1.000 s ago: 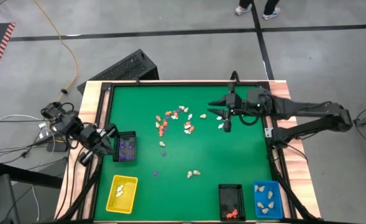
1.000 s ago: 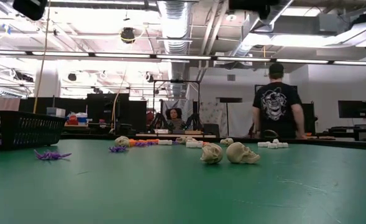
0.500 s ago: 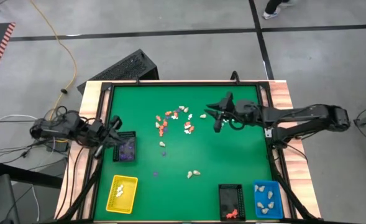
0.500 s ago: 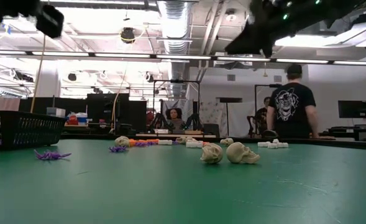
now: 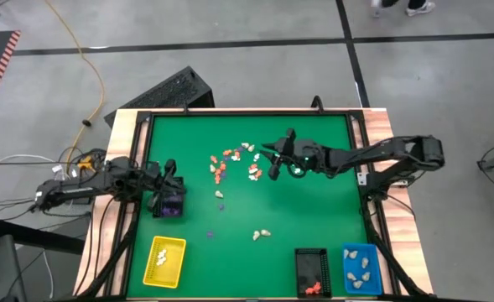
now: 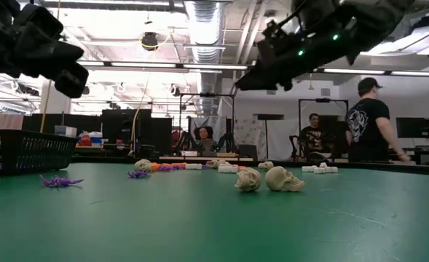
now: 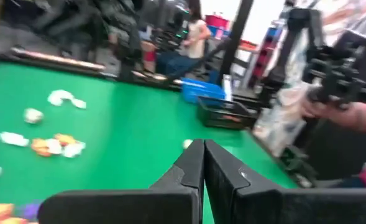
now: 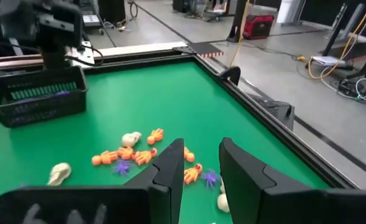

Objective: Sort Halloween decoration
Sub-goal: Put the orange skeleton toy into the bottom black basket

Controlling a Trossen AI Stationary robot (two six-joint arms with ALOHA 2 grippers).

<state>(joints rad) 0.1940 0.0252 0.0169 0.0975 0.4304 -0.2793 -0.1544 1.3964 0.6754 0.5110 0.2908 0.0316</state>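
The Halloween decoration lies on the green mat (image 5: 314,218). A cluster of orange, white and cream figurines (image 5: 234,161) sits at the far middle, two cream skulls (image 5: 262,234) lie nearer, and purple spiders (image 5: 221,205) lie between. My right gripper (image 5: 272,168) hangs open above the mat just right of the cluster, with nothing between its fingers (image 8: 173,163). My left gripper (image 5: 171,172) is shut and empty in the left wrist view (image 7: 203,144). It is held level above the far end of the black tray with purple pieces (image 5: 169,202).
A yellow tray (image 5: 164,260) stands at the near left. A black tray with orange pieces (image 5: 312,272) and a blue tray (image 5: 360,268) stand at the near right. A raised black rim (image 5: 366,193) borders the mat. People stand in the room beyond the table.
My right gripper has come down and moved toward the table's left edge, closer to the cluster of figurines. My left gripper has swung in from the table's left rim and come down over the far end of the black tray. No figurine has moved.
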